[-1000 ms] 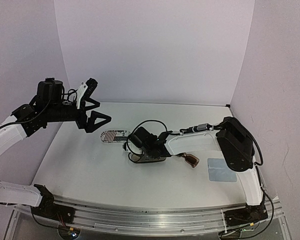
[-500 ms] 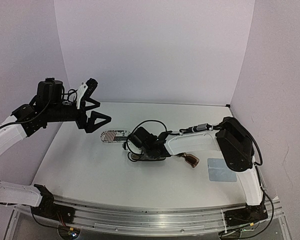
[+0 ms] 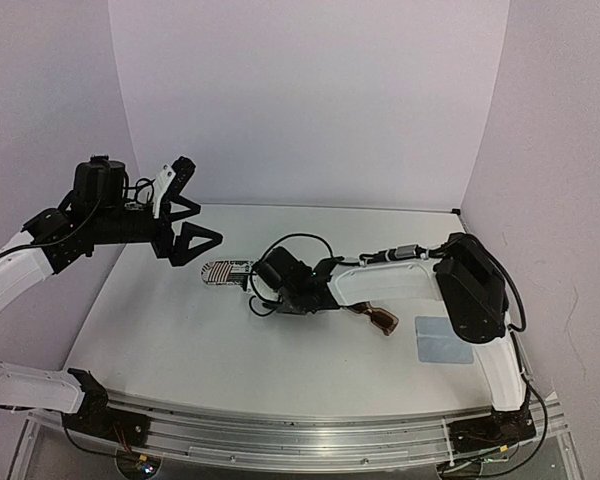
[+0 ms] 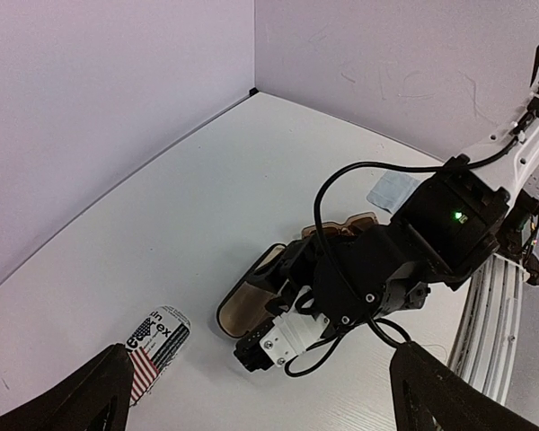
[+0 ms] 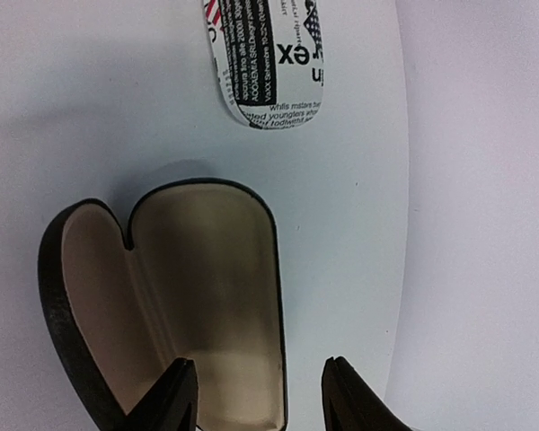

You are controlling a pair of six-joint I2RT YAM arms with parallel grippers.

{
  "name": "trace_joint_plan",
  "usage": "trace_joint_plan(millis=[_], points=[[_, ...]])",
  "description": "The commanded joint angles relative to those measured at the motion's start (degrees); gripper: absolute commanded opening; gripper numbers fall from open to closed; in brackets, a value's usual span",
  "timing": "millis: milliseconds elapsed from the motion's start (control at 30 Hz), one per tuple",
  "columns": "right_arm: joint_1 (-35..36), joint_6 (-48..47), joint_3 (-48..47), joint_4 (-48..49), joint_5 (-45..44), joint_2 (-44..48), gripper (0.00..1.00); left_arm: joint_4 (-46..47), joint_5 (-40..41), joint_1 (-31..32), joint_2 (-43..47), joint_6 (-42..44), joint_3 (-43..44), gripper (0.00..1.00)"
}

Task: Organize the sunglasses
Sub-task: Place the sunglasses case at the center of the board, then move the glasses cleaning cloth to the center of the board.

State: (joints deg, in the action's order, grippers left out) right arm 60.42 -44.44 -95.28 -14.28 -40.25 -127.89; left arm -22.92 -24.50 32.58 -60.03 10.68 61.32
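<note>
Progress looks slight: the black case lies open, its cream lining bare, and the brown sunglasses sit on the table at its 4 o'clock, outside any case. The right gripper hovers over the open case, fingers spread, carrying nothing. The left gripper hangs high at 9 o'clock, likewise spread and unloaded. At the black case's 10 o'clock lies a closed striped case. No white pair shows; packing seems undone.
</note>
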Motion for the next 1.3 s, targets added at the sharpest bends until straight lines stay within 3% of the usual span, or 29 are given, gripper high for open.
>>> trace_joint_plan(millis=[0, 133, 233, 367, 433, 500, 567, 700, 1000, 1267], points=[[-0.1, 9.1, -3.9, 0.5, 3.6, 7.3, 0.52, 1.7, -1.3, -0.1, 1.5, 0.8, -0.6, 1.0], [-3.0, 26.9, -1.0, 0.0, 2.9, 17.1, 0.55, 1.6, -1.0, -0.1, 1.9, 1.1, -0.7, 1.0], [-10.0, 54.2, 6.5, -7.7, 7.6, 27.3, 0.5, 1.8, -0.8, -0.1, 2.4, 1.1, -1.3, 1.0], [-19.8, 79.8, 22.4, -19.4, 14.5, 39.1, 0.27, 2.8, -1.4, -0.1, 3.1, 0.6, -2.6, 1.0], [-21.4, 87.4, 29.4, -25.6, 15.6, 42.2, 0.14, 3.4, -1.9, -0.1, 3.4, 0.2, -3.1, 1.0], [-22.4, 93.7, 36.4, -28.7, 17.6, 44.9, 0.06, 4.0, -2.3, -0.1, 3.6, 0.1, -3.7, 1.0], [-23.4, 97.7, 42.9, -29.0, 19.6, 47.1, 0.0, 4.5, -3.0, -0.1, 3.7, 0.0, -4.2, 1.0], [-25.1, 100.1, 49.6, -26.6, 19.9, 47.9, 0.0, 5.1, -4.1, 0.0, 3.9, 0.0, -4.8, 1.0], [-31.3, 91.3, 46.4, -18.8, 22.1, 37.1, 0.0, 5.4, -5.1, -0.1, 4.5, 0.5, -5.1, 1.0], [-31.6, 93.1, 51.5, -14.1, 30.9, 33.5, 0.0, 5.2, -5.0, -0.1, 5.0, 0.4, -5.5, 1.0]])
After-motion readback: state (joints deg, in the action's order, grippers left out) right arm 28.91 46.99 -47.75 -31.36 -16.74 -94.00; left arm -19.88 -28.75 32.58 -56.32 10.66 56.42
